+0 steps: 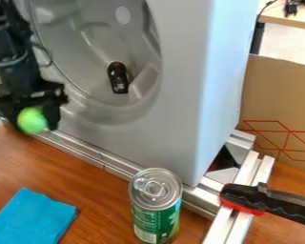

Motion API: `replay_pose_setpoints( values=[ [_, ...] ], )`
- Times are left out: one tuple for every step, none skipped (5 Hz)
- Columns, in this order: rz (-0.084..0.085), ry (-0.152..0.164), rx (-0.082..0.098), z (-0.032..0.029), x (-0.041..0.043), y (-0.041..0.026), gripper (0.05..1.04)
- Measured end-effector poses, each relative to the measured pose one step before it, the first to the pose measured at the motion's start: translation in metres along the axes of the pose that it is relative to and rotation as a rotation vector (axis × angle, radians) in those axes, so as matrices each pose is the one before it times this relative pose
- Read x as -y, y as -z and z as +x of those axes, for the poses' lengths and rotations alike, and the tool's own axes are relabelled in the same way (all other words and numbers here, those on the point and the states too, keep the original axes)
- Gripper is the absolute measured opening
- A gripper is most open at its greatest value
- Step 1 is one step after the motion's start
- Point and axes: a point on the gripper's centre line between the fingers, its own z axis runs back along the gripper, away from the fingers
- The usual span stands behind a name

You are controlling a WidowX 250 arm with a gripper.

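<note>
At the left edge of the camera view, my black gripper [33, 116] hangs over the back left of the wooden table, in front of the grey machine's round opening. It is shut on a bright green ball [31, 120], which sits between its fingertips. A green can [155, 214] with a silver lid stands upright near the front centre. A blue cloth [33, 218] lies flat at the front left, below the gripper. Inside the machine's drum [85, 52] rests a small black object [118, 77].
The grey machine housing [193, 90] stands behind metal rails [97, 157] that cross the table [97, 188]. A black and red tool handle [257, 199] lies over the rails at the right. A cardboard sheet [279, 105] stands at the back right.
</note>
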Motion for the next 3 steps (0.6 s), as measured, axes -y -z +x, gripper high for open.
replay_pose_setpoints(
  values=[
    [0.0917, 0.2406, 0.0343, -0.02690, -0.02327, 0.02095, 0.722],
    [-0.0051, 0.2447, 0.1045, 0.01187, -0.00262, 0.00455, 0.722],
    [-0.0829, 0.1866, 0.1289, 0.02381, -0.00300, 0.01990, 0.722]
  ],
)
